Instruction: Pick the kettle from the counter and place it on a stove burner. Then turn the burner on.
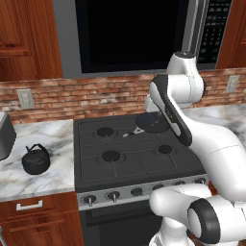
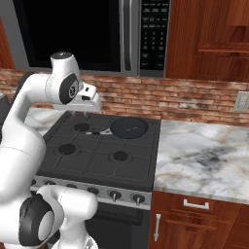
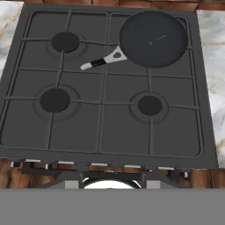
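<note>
Since the arm sits high over the cooktop (image 1: 139,149) and looks straight down on it, nothing is picked yet; you're at the very start. White marble counter (image 1: 45,158) runs left of the stove, with a second stretch on the right (image 2: 204,151). Four burners under dark grates; the target front-left stove burner (image 1: 111,155) is bare. A flat black pan (image 3: 153,38) occupies the back-right burner, its handle pointing toward the middle of the grates, so keep it out of your path.

The kettle (image 1: 35,161) stands upright on the left counter, well apart from the stove edge and near the front of the slab. A grey appliance corner (image 1: 6,134) sits just behind and left of it.

Handling, my read: small, squat, rigid body, probably light if empty. Matte finish should not be slippery, but the round belly looks too wide and curved for a two-finger pinch. Take the thin arched handle at its top centre, jaws across the bar. Expect it to swing under the handle, so lift slowly and set down flat on the grate, centred over the burner cap. Spout faces roughly left; no need to touch it.

Gripper (image 2: 86,110): the fingers are too small and shadowed here to judge their gap, so I cannot tell how open they are. Nothing is between them. Front knobs (image 1: 114,195) come after placement.
</note>
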